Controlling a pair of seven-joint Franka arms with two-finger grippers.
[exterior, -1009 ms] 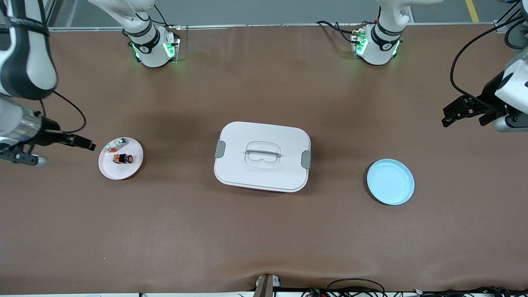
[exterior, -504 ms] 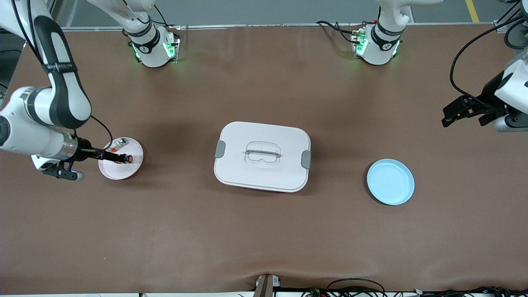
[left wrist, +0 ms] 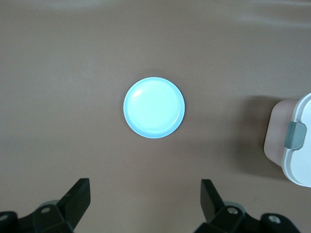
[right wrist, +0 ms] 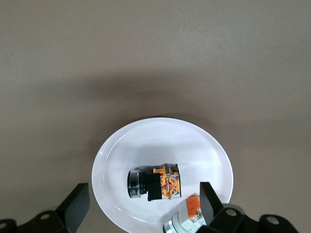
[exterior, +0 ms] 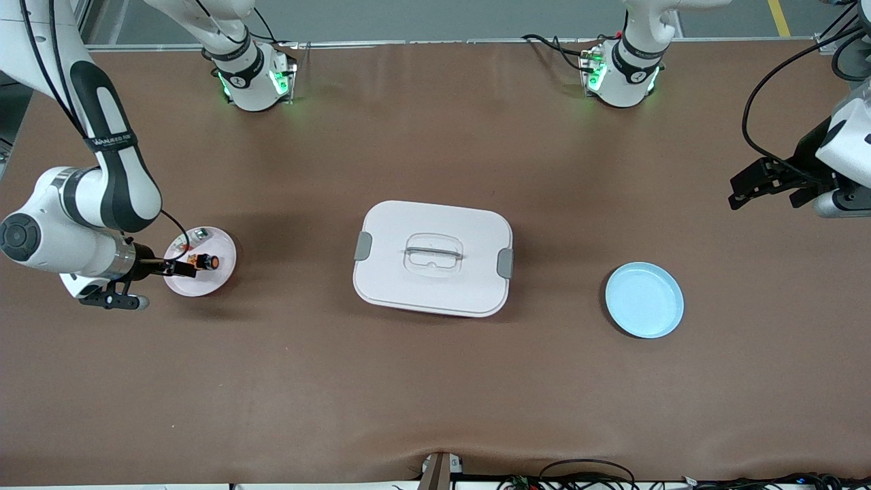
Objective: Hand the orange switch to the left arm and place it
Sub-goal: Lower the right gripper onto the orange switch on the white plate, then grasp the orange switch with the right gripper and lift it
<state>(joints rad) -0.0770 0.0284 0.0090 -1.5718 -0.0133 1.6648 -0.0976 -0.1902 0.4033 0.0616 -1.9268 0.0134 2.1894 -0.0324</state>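
My right gripper [right wrist: 141,206], fingers spread, hovers over the small round white plate [exterior: 221,272] holding the tiny black-and-orange switch [right wrist: 154,183]; closing off-centre risks catching the small clear-and-red part [right wrist: 187,216] touching-close beside it, while my left gripper [left wrist: 146,204], also spread, waits over the table's other end.

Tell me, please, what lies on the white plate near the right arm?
On the white plate lie the orange switch and a small clear, silver and red item, partly covered by a finger of the open right gripper over the plate.
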